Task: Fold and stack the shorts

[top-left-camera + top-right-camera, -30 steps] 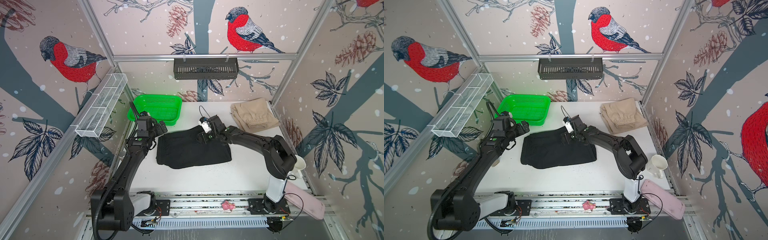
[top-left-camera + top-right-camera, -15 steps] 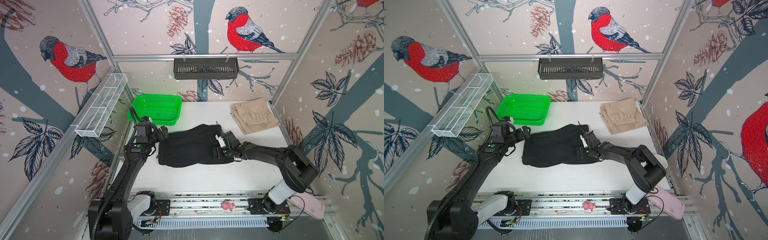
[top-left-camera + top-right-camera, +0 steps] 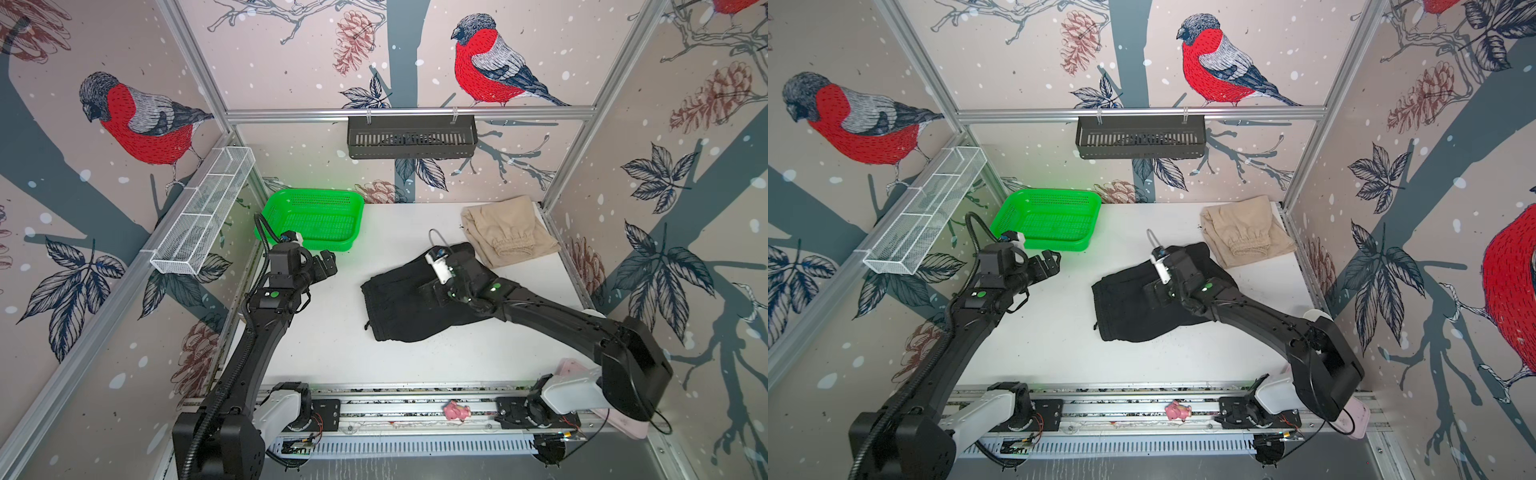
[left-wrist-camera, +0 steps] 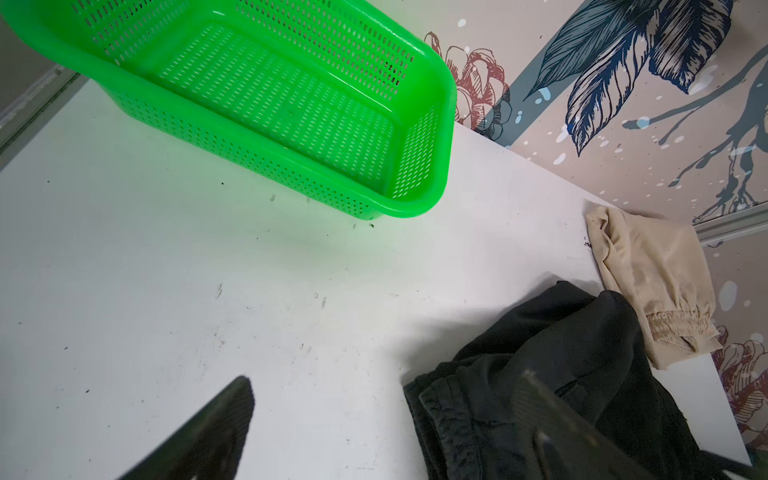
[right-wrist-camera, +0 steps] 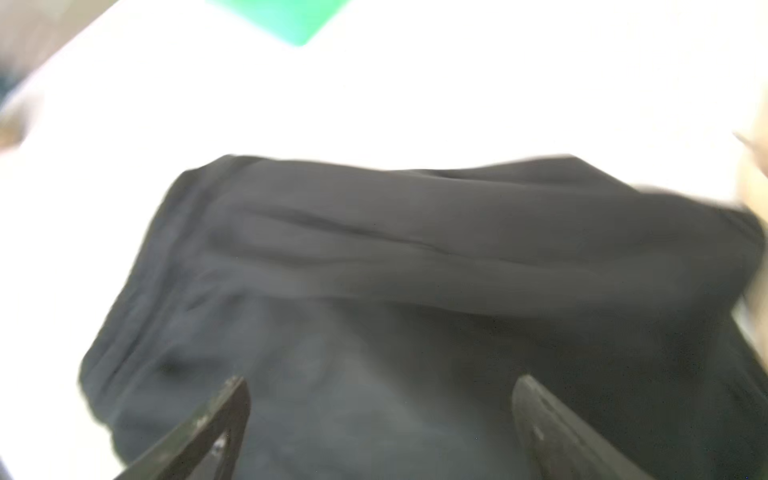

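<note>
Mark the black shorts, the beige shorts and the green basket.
black shorts (image 3: 399, 307): in a top view, on the folded fabric clear of the arm.
beige shorts (image 3: 505, 224): in a top view, on the flat cloth beside the waistband.
green basket (image 4: 448, 124): left wrist view, on its rim.

White table (image 3: 332, 345), three items lying on it.
Green basket (image 3: 324, 245) sits in the far-left corner with bare top in front of it. Beige shorts (image 3: 507, 232) are folded in the far-right corner, gathered waistband facing the near side. Black shorts (image 3: 399, 307) lie right of centre, rumpled and roughly folded, well apart from the basket. Their far corner reaches the beige pair, but I can't tell if it's touching or overlapping. The left wrist view shows small dark specks and scuffs (image 4: 219, 291) on the bare surface.
</note>
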Robot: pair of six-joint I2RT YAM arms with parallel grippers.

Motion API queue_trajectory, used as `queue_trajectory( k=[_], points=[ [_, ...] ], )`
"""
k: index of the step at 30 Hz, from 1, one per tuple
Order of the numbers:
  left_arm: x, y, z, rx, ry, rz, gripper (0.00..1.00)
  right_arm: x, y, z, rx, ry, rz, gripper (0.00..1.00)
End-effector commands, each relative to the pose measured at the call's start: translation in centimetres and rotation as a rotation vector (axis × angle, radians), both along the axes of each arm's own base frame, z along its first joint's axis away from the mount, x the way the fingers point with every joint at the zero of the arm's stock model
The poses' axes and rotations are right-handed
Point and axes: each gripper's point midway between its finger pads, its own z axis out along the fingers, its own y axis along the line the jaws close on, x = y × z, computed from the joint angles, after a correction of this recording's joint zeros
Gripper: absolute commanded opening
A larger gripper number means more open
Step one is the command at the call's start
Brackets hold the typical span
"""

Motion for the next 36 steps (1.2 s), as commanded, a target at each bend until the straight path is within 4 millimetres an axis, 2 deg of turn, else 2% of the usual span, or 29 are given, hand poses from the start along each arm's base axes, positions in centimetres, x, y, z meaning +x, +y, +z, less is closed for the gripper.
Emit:
queue_trajectory(
  k=[1,4,7,12,18,22,25,28,30,33,35,36],
  points=[
    [0.2,-0.4,0.0,-0.032,-0.006,-0.012,0.97,-1.9,2.8,-0.3,-0.187,-0.216,0.167,1.00],
    [0.1,-0.7,-0.1,-0.038,-0.004,-0.033,0.97,-4.9,5.7,-0.8,-0.270,-0.344,0.312,1.00],
    [-0.3,-0.5,-0.5,-0.026,-0.002,-0.029,0.97,-7.1,7.3,-2.0,-0.338,-0.419,0.418,1.00],
    [-1.1,-0.3,-1.7,-0.023,0.008,-0.019,0.97,-8.8,8.7,-4.6,-0.478,-0.509,0.510,1.00],
    [-1.8,-0.5,-2.8,-0.034,0.030,-0.025,0.97,-8.6,9.4,-7.0,-0.590,-0.551,0.533,1.00],
    [-2.1,-0.7,-3.0,-0.060,0.033,-0.025,0.97,-7.2,9.1,-8.4,-0.690,-0.580,0.487,1.00],
    [-2.5,-1.3,-3.9,-0.095,0.047,-0.043,0.97,-6.5,8.8,-9.5,-0.714,-0.565,0.463,1.00],
    [-3.0,-2.2,-5.4,-0.137,0.082,-0.075,0.97,-6.3,8.8,-10.0,-0.667,-0.522,0.447,0.86],
    [-3.4,-2.8,-6.3,-0.166,0.107,-0.101,0.97,-6.5,9.0,-9.9,-0.607,-0.488,0.441,0.64],
    [-3.9,-3.6,-7.6,-0.220,0.125,-0.125,0.97,-6.6,9.6,-8.9,-0.487,-0.456,0.425,0.20],
    [-4.4,-4.4,-8.2,-0.272,0.124,-0.143,0.97,-6.9,10.0,-8.0,-0.392,-0.426,0.421,0.04],
    [-4.6,-4.8,-8.4,-0.300,0.123,-0.154,0.97,-6.9,10.2,-7.5,-0.335,-0.412,0.412,0.03]
  ],
)
